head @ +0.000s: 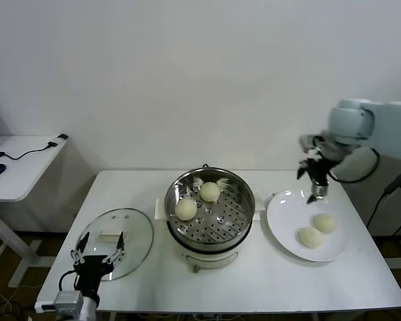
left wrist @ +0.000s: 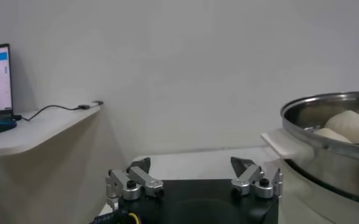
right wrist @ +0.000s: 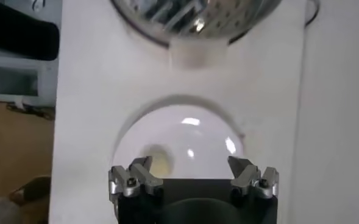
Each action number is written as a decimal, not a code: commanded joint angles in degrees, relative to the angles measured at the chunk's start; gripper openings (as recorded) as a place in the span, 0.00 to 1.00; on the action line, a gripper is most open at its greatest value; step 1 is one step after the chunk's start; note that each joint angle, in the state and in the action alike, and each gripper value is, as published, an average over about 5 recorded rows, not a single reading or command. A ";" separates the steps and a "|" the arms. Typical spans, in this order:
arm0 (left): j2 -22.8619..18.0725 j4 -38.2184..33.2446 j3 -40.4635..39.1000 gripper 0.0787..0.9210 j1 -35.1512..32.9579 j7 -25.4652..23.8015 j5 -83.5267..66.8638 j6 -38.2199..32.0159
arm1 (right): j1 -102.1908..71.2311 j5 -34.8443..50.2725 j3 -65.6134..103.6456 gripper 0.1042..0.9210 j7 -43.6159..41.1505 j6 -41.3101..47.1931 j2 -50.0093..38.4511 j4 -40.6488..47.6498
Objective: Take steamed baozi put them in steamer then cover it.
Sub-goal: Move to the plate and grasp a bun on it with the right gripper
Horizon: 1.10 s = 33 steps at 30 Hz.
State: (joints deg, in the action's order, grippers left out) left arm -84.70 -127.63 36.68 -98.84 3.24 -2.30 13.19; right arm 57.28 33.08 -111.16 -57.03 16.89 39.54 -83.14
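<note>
The shiny steamer [head: 240, 194] stands mid-table on its white pot base, with two steamed baozi [head: 186, 208] [head: 210, 191] on its perforated floor. Two more baozi [head: 324, 223] [head: 310, 237] lie on the white plate [head: 284, 214] to the right. My right gripper [head: 313, 182] hangs open and empty above the plate's far edge. Its wrist view shows the gripper [right wrist: 190, 163], the plate [right wrist: 191, 137] and one baozi [right wrist: 158, 159] below. The glass cover [head: 130, 227] lies flat at the left. My left gripper [head: 100, 249] sits open at the cover's near edge; its own view [left wrist: 190, 164] shows nothing between the fingers.
A side desk [head: 20, 167] with a cable and mouse stands off the table's left end. The table's front edge runs just below the cover and the pot base. The steamer rim [left wrist: 331, 109] rises well to the right of the left gripper.
</note>
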 commanded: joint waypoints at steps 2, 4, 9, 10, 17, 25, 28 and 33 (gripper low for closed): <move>-0.40 0.04 -0.06 0.88 0.47 -0.03 0.29 0.23 | -19.67 -9.66 10.42 0.88 -0.46 -1.94 -10.94 3.32; -0.57 0.04 -0.18 0.88 0.41 -0.04 0.67 0.26 | -24.97 -10.79 15.65 0.88 0.28 -1.51 -10.65 4.98; -0.66 0.04 -0.22 0.88 0.22 -0.04 1.13 0.33 | -34.03 -13.93 24.94 0.88 2.00 -0.85 -8.98 9.21; -0.66 0.04 -0.24 0.88 0.20 -0.04 1.20 0.36 | -34.93 -14.32 25.77 0.88 2.28 -0.75 -8.53 9.91; -0.92 0.03 -0.74 0.88 0.07 0.00 2.03 0.43 | -38.29 -15.64 28.54 0.88 3.53 0.00 -5.44 13.74; -0.95 0.04 -0.94 0.88 -0.04 0.00 2.26 0.54 | -43.06 -16.58 32.49 0.88 4.62 0.88 -5.13 14.54; -0.89 0.05 -1.03 0.88 0.05 -0.01 2.49 0.61 | -44.38 -17.23 34.22 0.88 5.13 0.92 -4.58 15.48; -0.98 0.04 -1.29 0.88 0.19 0.03 2.97 0.60 | -45.71 -17.96 35.44 0.87 5.76 1.04 -4.37 16.03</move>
State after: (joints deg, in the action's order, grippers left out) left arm -85.64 -127.61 35.46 -98.67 3.26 0.39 13.80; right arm 16.00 16.53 -79.60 -51.97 17.76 34.97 -68.78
